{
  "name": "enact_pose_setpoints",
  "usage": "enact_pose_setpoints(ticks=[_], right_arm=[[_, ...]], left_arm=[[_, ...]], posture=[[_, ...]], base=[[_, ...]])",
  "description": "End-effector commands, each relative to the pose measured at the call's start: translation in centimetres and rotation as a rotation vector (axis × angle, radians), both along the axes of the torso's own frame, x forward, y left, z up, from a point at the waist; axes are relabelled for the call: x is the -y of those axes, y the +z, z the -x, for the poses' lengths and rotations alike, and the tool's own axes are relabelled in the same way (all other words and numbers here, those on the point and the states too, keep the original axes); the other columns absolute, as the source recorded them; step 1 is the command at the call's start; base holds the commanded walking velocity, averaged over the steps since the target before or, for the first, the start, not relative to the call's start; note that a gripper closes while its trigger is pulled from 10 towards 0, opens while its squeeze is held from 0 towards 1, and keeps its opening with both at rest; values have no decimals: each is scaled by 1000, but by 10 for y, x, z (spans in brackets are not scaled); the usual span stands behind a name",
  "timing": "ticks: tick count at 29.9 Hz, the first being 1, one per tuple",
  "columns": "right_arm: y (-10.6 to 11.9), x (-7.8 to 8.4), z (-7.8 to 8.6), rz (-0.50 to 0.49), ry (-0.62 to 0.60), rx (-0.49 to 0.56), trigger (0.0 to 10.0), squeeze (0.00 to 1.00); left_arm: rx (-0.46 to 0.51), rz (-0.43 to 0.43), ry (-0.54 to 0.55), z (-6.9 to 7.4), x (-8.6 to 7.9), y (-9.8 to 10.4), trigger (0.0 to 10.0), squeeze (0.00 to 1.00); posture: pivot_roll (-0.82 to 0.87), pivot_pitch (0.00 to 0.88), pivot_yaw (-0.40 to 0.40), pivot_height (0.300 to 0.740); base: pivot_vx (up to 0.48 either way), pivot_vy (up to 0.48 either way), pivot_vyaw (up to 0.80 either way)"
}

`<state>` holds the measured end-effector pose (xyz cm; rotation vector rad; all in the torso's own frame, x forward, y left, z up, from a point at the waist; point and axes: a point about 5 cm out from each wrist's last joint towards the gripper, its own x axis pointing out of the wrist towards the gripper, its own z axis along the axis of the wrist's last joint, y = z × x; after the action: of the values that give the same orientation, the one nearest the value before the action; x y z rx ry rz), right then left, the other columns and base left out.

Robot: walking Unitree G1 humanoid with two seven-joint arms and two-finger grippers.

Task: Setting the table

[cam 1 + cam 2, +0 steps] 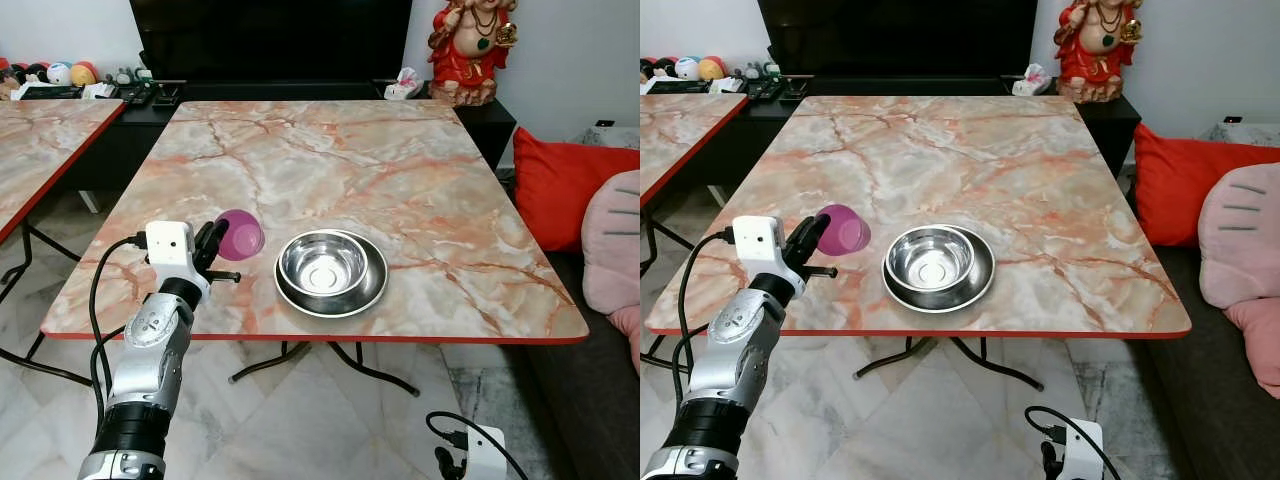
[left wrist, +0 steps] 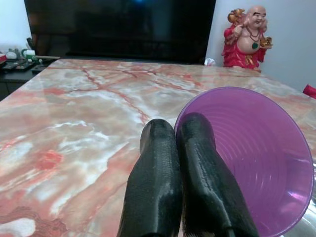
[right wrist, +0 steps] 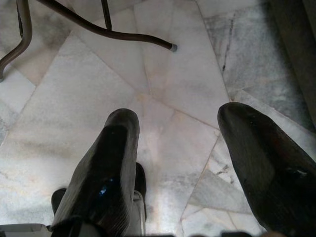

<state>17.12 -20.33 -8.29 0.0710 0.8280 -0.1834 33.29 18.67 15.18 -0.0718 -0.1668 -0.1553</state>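
Left gripper (image 1: 216, 243) is raised over the near left part of the marble table (image 1: 320, 160), its two black fingers (image 2: 197, 163) pressed together on the rim of a purple cup (image 1: 240, 234). The cup is held tilted on its side, clear of the tabletop, with its open mouth facing the wrist camera; one finger lies inside the rim, the other outside.

Just beside the cup, at its 3 o'clock, a steel bowl (image 1: 322, 264) sits inside a steel plate (image 1: 375, 288), both upright near the front edge of the table. Cup and bowl are close; contact cannot be determined.

Right gripper (image 3: 177, 163) hangs low beside the body, pointing at the pale marble floor (image 3: 163, 84), fingers spread apart and holding nothing. A dark table leg (image 3: 106, 32) crosses the floor ahead of it.

At the table's 12 o'clock stands a dark television (image 1: 270, 40) on a low black cabinet, with a red and gold statue (image 1: 470, 50) at roughly 1 o'clock. A red cushion (image 1: 565, 185) and a pink cushion (image 1: 612, 245) lie at 3 o'clock. A second marble table (image 1: 45, 140) stands at 10 o'clock.
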Motion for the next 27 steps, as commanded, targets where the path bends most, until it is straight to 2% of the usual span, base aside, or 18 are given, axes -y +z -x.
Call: enact_pose_setpoints(ticks=[1,12,24,27], right_arm=[[-1,-1,1,-1,6,-7,10000,0],[-1,0,1,1,6,-10,10000,0],[-1,-2,1,-3,11,-12,10000,0],[-1,-2,1,-3,11,-13,10000,0]], left_arm=[[20,-3,-7,-2,1,8,10000,0],[26,-15,-22,0,5,9,10000,0],[45,24,-71,-2,8,21,10000,0],[37,60,-98,-4,10,25,10000,0]], posture=[[-15,8,1,740],[-13,4,0,740],[-9,5,-1,740],[-8,5,-1,740]], base=[[364,0,0],[357,0,0],[0,0,0],[0,0,0]])
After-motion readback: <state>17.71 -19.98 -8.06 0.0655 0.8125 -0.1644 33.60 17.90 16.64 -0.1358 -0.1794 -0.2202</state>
